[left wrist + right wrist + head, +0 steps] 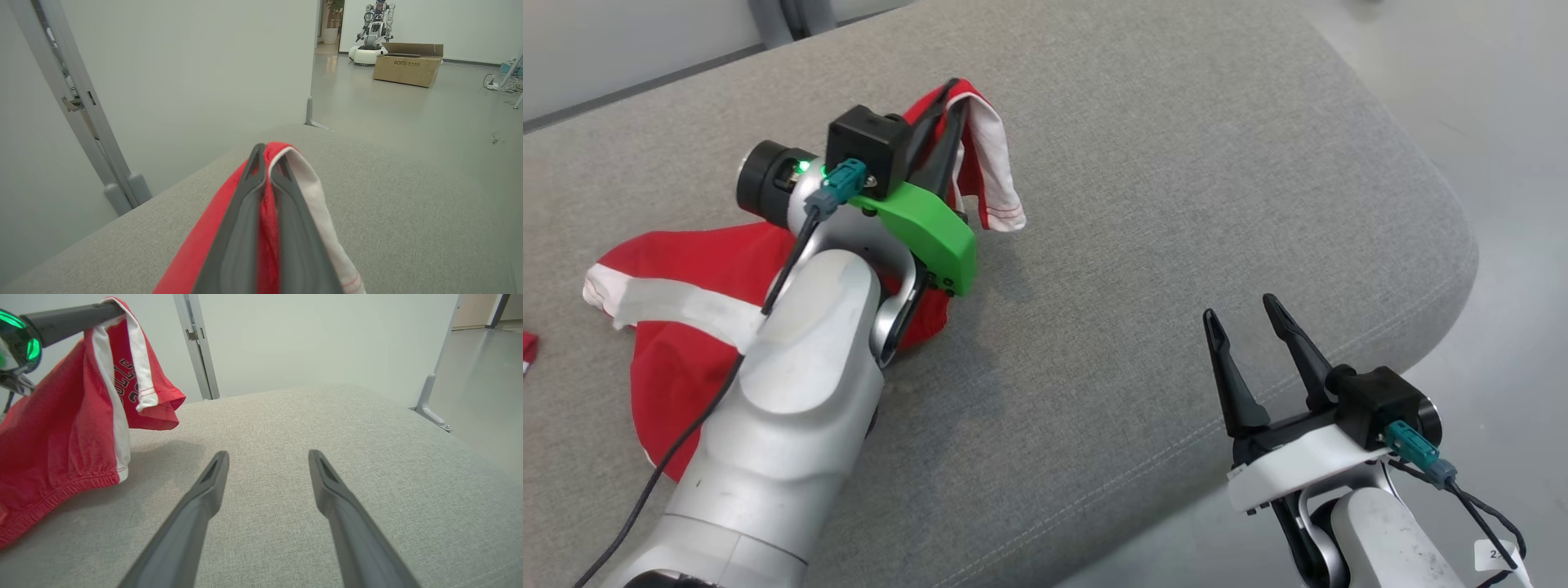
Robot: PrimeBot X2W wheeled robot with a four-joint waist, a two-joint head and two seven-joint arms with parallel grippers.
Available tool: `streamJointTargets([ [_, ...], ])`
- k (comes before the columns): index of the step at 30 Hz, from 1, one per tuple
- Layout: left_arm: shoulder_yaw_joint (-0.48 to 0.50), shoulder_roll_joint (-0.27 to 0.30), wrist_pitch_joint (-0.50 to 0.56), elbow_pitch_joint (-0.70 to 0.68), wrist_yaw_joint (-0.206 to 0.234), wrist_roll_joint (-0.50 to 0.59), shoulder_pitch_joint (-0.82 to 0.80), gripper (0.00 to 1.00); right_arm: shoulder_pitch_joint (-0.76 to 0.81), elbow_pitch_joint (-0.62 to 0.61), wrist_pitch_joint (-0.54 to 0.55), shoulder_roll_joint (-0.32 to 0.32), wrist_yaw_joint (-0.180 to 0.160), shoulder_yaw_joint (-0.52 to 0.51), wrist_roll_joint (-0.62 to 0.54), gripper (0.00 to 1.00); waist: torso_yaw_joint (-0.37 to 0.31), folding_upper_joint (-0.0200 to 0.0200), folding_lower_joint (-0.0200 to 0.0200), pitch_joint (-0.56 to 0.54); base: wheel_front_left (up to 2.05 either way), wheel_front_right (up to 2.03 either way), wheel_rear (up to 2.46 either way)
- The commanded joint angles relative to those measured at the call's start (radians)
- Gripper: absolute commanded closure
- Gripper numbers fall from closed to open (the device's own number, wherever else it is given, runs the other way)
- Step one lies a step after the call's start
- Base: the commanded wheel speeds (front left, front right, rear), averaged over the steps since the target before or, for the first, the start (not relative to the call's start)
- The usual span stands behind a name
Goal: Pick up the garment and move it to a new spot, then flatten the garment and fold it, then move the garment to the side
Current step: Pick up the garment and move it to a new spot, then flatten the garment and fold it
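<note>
Gripping the red garment [686,245]: left gripper [953,86] clamped; right gripper [1240,307] spread, empty.
Lettering [124,381] reads "ULLS"; box [408,69] reads "DOMI"; white side stripes.

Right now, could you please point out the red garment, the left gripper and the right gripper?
red garment [686,251], head view, on its flat-lying red part.
left gripper [267,157], left wrist view, midway between its fingertips, shut on the cloth.
right gripper [1240,307], head view, midway between its open fingertips.
</note>
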Motion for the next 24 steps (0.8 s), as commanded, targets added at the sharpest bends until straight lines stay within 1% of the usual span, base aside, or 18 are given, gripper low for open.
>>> streamJointTargets([
  [1, -0.012, -0.004, -0.010, 0.027, -0.005, -0.005, -0.020, 1.00, -0.008, -0.002, -0.003, -0.001, 0.000, 0.003, 0.008, 0.00, -0.043, -0.0001, 0.0000, 0.043, 0.00, 0.00, 0.00],
  [4, -0.041, -0.016, -0.018, 0.108, -0.010, -0.022, -0.031, 1.00, -0.008, 0.000, -0.003, -0.001, 0.000, 0.008, 0.014, 0.00, -0.047, -0.0001, 0.0000, 0.048, 0.00, 0.00, 0.00],
  [5, -0.050, -0.019, -0.018, 0.135, -0.010, -0.025, -0.033, 0.87, -0.009, 0.001, -0.003, -0.001, 0.000, 0.011, 0.017, 0.00, -0.047, -0.0001, 0.0000, 0.048, 0.00, 0.00, 0.00],
  [6, -0.058, -0.022, -0.020, 0.162, -0.010, -0.027, -0.033, 0.19, -0.011, 0.003, -0.003, -0.001, 0.000, 0.014, 0.019, 0.00, -0.045, -0.0001, 0.0000, 0.049, 0.00, 0.00, 0.00],
  [7, -0.063, -0.024, -0.021, 0.187, -0.009, -0.035, -0.032, 0.00, -0.013, 0.004, -0.003, -0.001, 0.000, 0.013, 0.018, 0.00, -0.040, -0.0001, 0.0000, 0.049, 0.00, 0.00, 0.00],
  [11, -0.086, -0.029, -0.036, 0.269, -0.002, -0.055, -0.019, 0.00, -0.013, 0.010, -0.003, -0.001, 0.000, 0.016, 0.011, 0.00, -0.009, -0.0001, 0.0000, 0.042, 0.00, 0.00, 0.00],
  [14, -0.109, -0.031, -0.047, 0.297, -0.005, -0.087, 0.002, 0.00, -0.006, 0.019, -0.003, -0.001, 0.000, 0.013, 0.001, 0.00, 0.026, -0.0001, 0.0000, 0.025, 0.00, 0.00, 0.00],
  [17, -0.145, -0.030, -0.056, 0.290, -0.004, -0.128, 0.016, 0.00, 0.006, 0.029, -0.003, -0.002, 0.000, 0.009, -0.007, 0.00, 0.068, -0.0001, 0.0000, -0.002, 0.00, 0.00, 0.00],
  [24, -0.261, -0.030, -0.084, 0.202, 0.028, -0.205, 0.108, 0.00, 0.034, 0.040, -0.003, -0.001, 0.000, -0.008, -0.021, 0.00, 0.159, -0.0001, 0.0000, -0.069, 0.00, 0.00, 0.00],
])
